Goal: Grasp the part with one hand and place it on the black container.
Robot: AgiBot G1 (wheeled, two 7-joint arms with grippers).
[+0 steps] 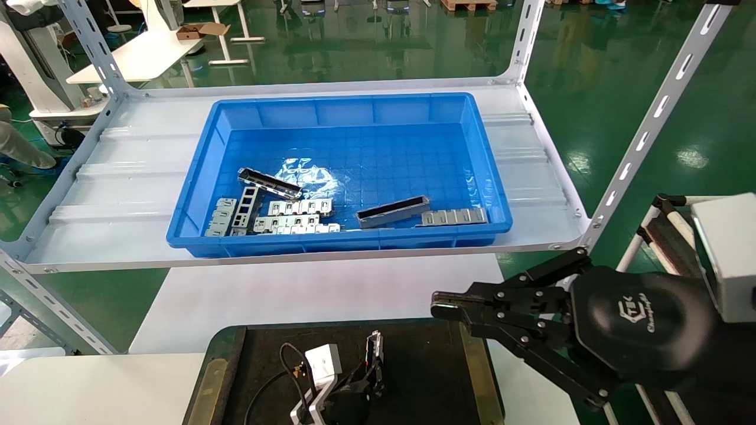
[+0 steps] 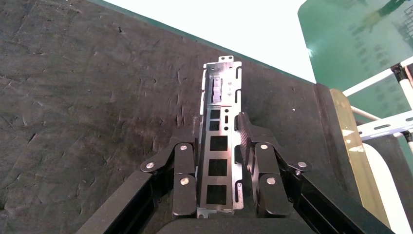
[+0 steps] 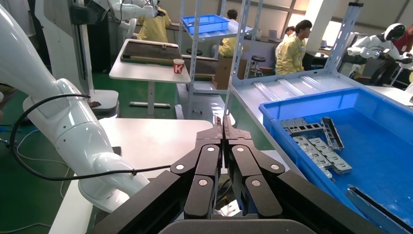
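The part (image 1: 373, 354) is a silver-grey channel bar with square cut-outs. It lies lengthwise between the fingers of my left gripper (image 1: 369, 378), low over the black container (image 1: 472, 366), pointing away from me. In the left wrist view the part (image 2: 219, 122) sits between the two black fingers (image 2: 246, 129), which press its long edges, right above the scuffed black tray surface (image 2: 73, 97). My right gripper (image 1: 438, 307) is shut and empty, hovering off the tray's right side; its closed tips show in the right wrist view (image 3: 223, 122).
A deep blue bin (image 1: 354, 239) on the grey shelf holds two more channel bars (image 1: 391, 212) and several flat perforated strips (image 1: 295, 215); it also shows in the right wrist view (image 3: 311, 105). A slanted shelf post (image 1: 649, 130) stands at the right. A white table (image 1: 295, 289) lies beyond the tray.
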